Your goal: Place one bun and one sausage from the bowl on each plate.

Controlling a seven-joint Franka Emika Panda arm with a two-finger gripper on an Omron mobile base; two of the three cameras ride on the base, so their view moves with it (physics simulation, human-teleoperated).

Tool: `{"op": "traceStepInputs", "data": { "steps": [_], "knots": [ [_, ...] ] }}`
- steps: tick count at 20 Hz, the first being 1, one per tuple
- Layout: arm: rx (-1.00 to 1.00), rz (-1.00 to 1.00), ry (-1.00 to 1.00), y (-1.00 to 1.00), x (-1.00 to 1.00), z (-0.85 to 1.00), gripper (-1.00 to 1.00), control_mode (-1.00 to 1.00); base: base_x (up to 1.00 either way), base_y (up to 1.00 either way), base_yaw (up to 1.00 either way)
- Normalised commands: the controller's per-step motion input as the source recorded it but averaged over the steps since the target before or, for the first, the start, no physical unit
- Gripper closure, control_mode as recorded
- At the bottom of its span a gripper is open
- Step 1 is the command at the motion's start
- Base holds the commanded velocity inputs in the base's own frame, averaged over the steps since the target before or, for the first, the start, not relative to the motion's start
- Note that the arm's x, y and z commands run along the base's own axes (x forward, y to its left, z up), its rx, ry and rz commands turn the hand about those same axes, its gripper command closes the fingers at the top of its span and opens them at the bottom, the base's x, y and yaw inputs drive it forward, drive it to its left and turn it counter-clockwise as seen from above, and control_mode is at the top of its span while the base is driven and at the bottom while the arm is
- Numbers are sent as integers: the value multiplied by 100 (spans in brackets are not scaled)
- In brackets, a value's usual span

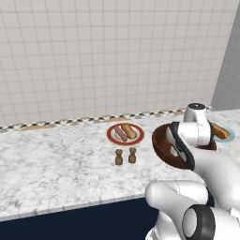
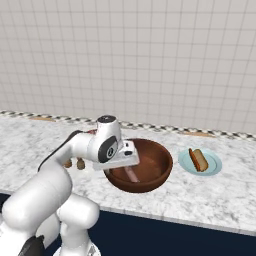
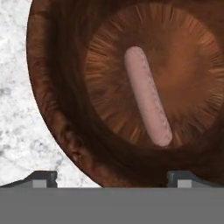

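White square wall tiles rise behind a grey-veined marble counter [image 1: 51, 164], with a checkered strip along the join and a dark blue cabinet front below the edge. No brand, label or writing can be read anywhere on the things or the wall.

On the counter stands the bowl [image 2: 150, 172], deep, round and dark reddish-brown. One pale pink sausage [image 3: 147, 96] lies on its ribbed floor, slightly off centre, and nothing else shows inside it in the hand view. The claw [image 3: 111, 178] hangs above the near part of the bowl, its two dark tips [image 3: 43, 178] set wide apart, one over the bowl's rim and the counter, the other over the bowl's inner wall. It grips nothing and touches neither the sausage nor the bowl as far as can be seen.

Left of the bowl, well apart from it, sits the red-rimmed plate [image 1: 111, 136] with a cream centre, carrying a bun [image 1: 129, 131] and a second sausage [image 1: 120, 134] side by side. Just in front of that plate stand two small brown shakers [image 1: 125, 156], upright and close together.

Right of the bowl, near it, lies the teal-rimmed plate [image 2: 213, 167], with a bun [image 2: 199, 159] resting on it.
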Motion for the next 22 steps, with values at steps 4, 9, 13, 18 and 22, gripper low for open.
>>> {"op": "traceStepInputs", "data": {
  "steps": [4, 9, 13, 18, 22],
  "knots": [
    [16, 0, 20, -26, 56, -7, -100, -100, 0, 0, 0],
    [17, 0, 12, -36, 58, 0, -100, -100, 0, 0, 0],
    [0, 0, -10, 0, 11, -45, -100, -100, 0, 0, 0],
    [0, 0, -18, 0, 12, -62, -100, -100, 0, 0, 0],
    [0, 0, -6, 0, 16, -43, -100, -100, 0, 0, 0]
  ]
}}
